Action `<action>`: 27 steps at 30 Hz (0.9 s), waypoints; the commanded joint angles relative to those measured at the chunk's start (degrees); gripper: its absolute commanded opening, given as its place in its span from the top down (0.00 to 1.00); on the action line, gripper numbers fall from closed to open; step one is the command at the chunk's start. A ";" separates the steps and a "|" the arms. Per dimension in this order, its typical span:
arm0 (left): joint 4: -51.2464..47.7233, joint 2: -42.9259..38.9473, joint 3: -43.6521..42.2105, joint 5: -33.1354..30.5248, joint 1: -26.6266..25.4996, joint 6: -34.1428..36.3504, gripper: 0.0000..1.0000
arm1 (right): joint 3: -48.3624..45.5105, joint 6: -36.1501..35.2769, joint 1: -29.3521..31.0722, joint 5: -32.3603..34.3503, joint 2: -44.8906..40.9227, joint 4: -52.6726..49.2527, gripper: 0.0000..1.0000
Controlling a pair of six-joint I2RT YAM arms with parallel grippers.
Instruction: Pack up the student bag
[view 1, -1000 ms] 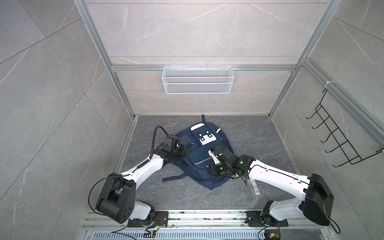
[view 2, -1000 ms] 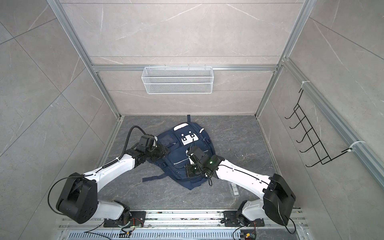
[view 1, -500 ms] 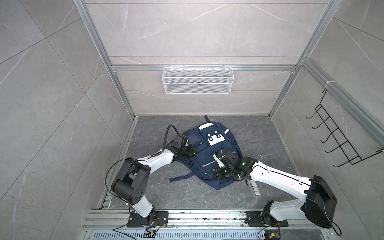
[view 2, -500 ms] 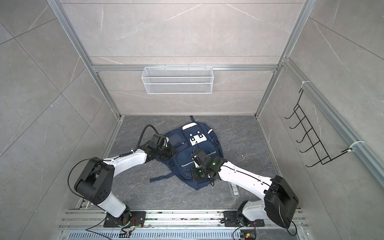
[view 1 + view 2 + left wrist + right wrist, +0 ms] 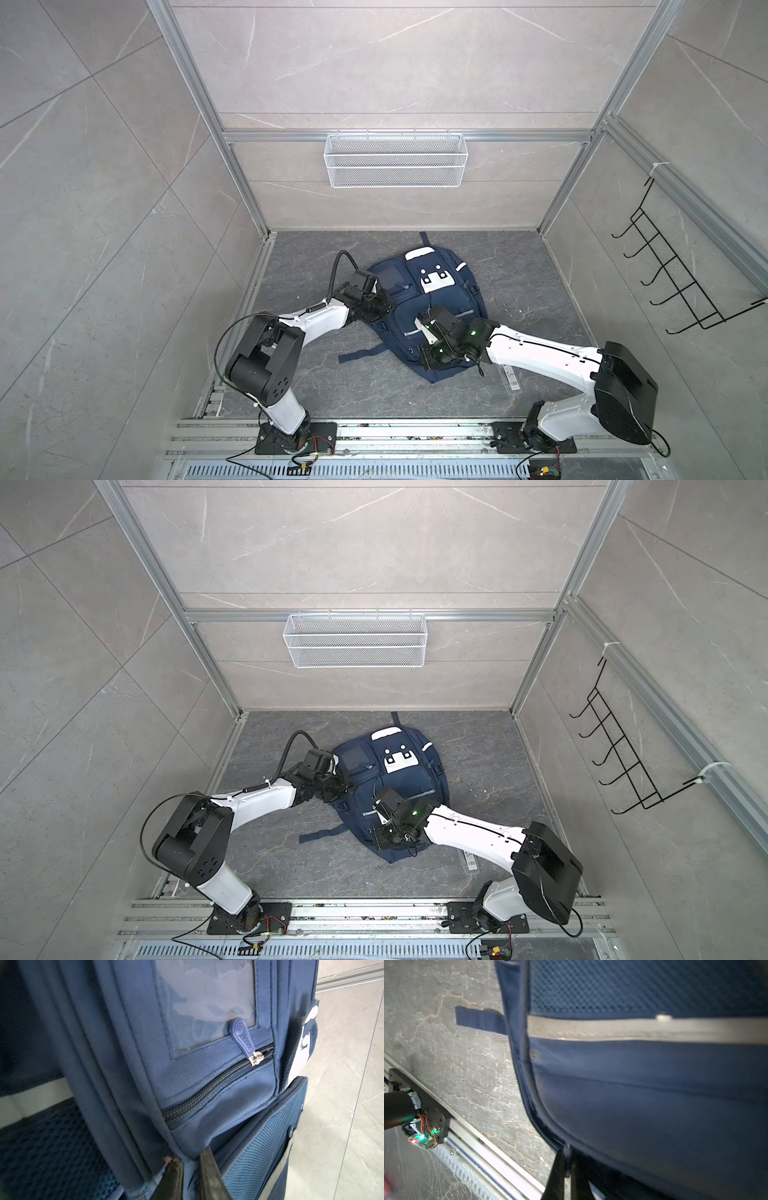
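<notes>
Judged soft and floppy, the student bag [image 5: 449, 303] is pinched at its side and by a zipper pull: left gripper [image 5: 191, 1157] clamped at nine o'clock, right gripper [image 5: 566, 1159] clamped at six o'clock.

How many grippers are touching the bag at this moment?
2. The left gripper pinches the bag at a side seam; the right gripper pinches a zipper pull at its near corner.

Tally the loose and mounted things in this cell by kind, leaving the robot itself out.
Navy-blue fabric backpack with white patches: 1
White wire-mesh basket on the back rail: 1
Black wire hook rack on the side wall: 1
Clear flat strip on the floor beside the backpack, perhaps a ruler: 1
Total: 4
</notes>
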 commanded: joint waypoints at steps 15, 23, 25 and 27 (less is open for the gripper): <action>3.46 -1.94 -5.97 -0.46 -0.83 -3.19 0.87 | 18.16 9.89 2.98 4.54 16.08 7.77 1.00; 1.80 -4.92 -9.27 -2.45 0.80 -1.53 0.87 | 14.00 11.76 -1.31 7.78 10.66 6.60 1.00; 1.18 -5.37 -10.35 -2.72 1.56 -0.89 0.86 | 10.99 11.57 -2.66 7.65 7.49 6.52 1.00; 1.39 -5.61 -11.84 -2.70 2.12 -0.95 0.86 | 8.19 11.05 -3.90 7.55 4.35 5.88 1.00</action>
